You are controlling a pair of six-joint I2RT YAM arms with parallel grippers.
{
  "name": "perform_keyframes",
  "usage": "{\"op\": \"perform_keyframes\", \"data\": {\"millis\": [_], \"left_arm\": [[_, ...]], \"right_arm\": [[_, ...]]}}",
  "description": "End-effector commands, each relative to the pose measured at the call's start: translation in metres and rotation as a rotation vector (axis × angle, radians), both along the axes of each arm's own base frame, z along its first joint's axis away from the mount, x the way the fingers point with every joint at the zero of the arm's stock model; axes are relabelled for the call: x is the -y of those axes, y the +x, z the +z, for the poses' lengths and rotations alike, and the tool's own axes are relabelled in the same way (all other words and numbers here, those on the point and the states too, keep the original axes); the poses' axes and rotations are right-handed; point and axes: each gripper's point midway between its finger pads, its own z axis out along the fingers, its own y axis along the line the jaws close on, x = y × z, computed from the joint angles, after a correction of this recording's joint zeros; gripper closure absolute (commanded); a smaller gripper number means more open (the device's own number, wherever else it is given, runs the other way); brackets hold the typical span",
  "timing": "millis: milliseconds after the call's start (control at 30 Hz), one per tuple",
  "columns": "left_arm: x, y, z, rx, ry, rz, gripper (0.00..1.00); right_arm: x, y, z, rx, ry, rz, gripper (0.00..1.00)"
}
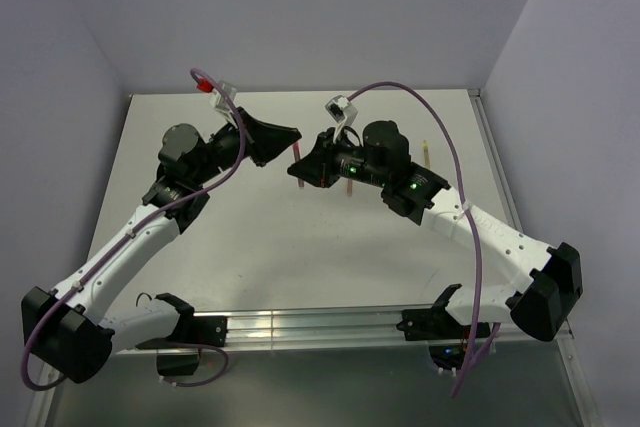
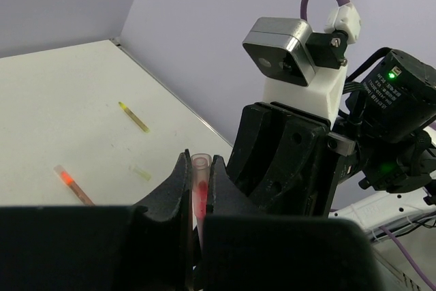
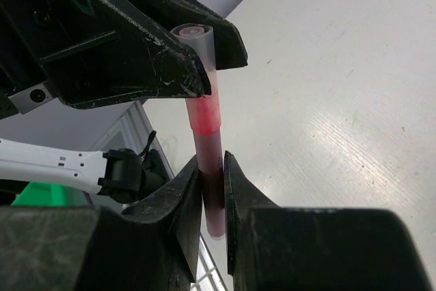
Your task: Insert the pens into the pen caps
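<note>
My left gripper (image 2: 199, 163) is shut on a pale pink translucent pen cap (image 2: 199, 176), held upright between its fingers. My right gripper (image 3: 212, 165) is shut on the lower body of a red pen (image 3: 206, 124). The pen's upper end sits inside the cap (image 3: 197, 49), and red shows through the cap's wall. The left gripper's fingers (image 3: 153, 66) clamp the cap just above my right fingers. In the top view the two grippers (image 1: 295, 137) (image 1: 298, 169) meet above the middle of the table.
On the table in the left wrist view lie a red pen (image 2: 71, 183), a yellow-green stick (image 2: 133, 116) and a pale yellow-green cap (image 2: 141, 172). The yellow-green stick (image 1: 426, 152) lies at the right by the table edge. The right wrist camera (image 2: 283, 52) is close in front.
</note>
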Motion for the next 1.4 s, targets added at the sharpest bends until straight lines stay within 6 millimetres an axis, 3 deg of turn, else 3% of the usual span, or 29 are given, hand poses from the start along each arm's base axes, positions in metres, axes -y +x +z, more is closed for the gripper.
{"op": "perform_keyframes", "data": {"millis": [0, 67, 300, 400, 500, 600, 800, 833, 900, 933, 1000, 1033, 1100, 1133, 1167, 1233, 1267, 1367], "left_arm": [[0.020, -0.041, -0.041, -0.121, 0.088, -0.203, 1.00], [0.020, -0.038, -0.041, -0.126, 0.095, -0.186, 0.99], [0.012, -0.012, -0.016, -0.113, 0.078, -0.042, 0.50], [0.000, 0.007, 0.000, -0.112, 0.062, 0.068, 0.34], [-0.020, 0.025, 0.020, -0.099, 0.033, 0.189, 0.25], [-0.049, 0.041, 0.036, -0.097, 0.014, 0.337, 0.23], [-0.105, 0.053, 0.042, -0.120, 0.051, 0.571, 0.22], [-0.109, 0.052, 0.041, -0.120, 0.062, 0.581, 0.22], [-0.115, 0.045, 0.044, -0.102, 0.064, 0.592, 0.22], [-0.118, 0.039, 0.047, -0.092, 0.056, 0.595, 0.22], [-0.122, 0.036, 0.043, -0.093, 0.062, 0.602, 0.22], [-0.122, 0.034, 0.041, -0.093, 0.062, 0.602, 0.22], [-0.123, 0.030, 0.034, -0.103, 0.063, 0.596, 0.22], [-0.122, 0.029, 0.031, -0.107, 0.065, 0.587, 0.22], [-0.122, 0.027, 0.026, -0.111, 0.065, 0.584, 0.23], [-0.123, 0.025, 0.023, -0.113, 0.065, 0.581, 0.23], [-0.124, 0.024, 0.021, -0.116, 0.067, 0.582, 0.23], [-0.123, 0.022, 0.016, -0.120, 0.081, 0.574, 0.23]], "right_arm": [[0.027, 0.045, 0.111, 0.214, 0.238, -0.231, 1.00], [0.026, 0.045, 0.107, 0.203, 0.227, -0.227, 1.00], [0.021, 0.044, 0.089, 0.161, 0.172, -0.208, 1.00], [0.020, 0.041, 0.073, 0.129, 0.124, -0.208, 1.00], [0.019, 0.042, 0.053, 0.087, 0.074, -0.213, 1.00], [0.022, 0.046, 0.026, 0.020, 0.007, -0.244, 1.00], [0.027, 0.071, -0.046, -0.164, -0.143, -0.374, 1.00], [0.024, 0.078, -0.067, -0.199, -0.175, -0.387, 1.00], [0.022, 0.088, -0.088, -0.245, -0.200, -0.412, 1.00], [0.019, 0.096, -0.112, -0.282, -0.241, -0.428, 1.00], [0.017, 0.104, -0.133, -0.315, -0.279, -0.449, 0.99], [0.015, 0.108, -0.157, -0.348, -0.322, -0.454, 0.97], [0.020, 0.120, -0.172, -0.354, -0.369, -0.507, 0.96], [0.020, 0.124, -0.192, -0.375, -0.413, -0.520, 0.94], [0.019, 0.131, -0.191, -0.369, -0.420, -0.532, 0.92], [0.022, 0.137, -0.208, -0.385, -0.469, -0.549, 0.87], [0.020, 0.141, -0.204, -0.379, -0.468, -0.550, 0.84], [0.023, 0.145, -0.204, -0.369, -0.485, -0.565, 0.66]]}}
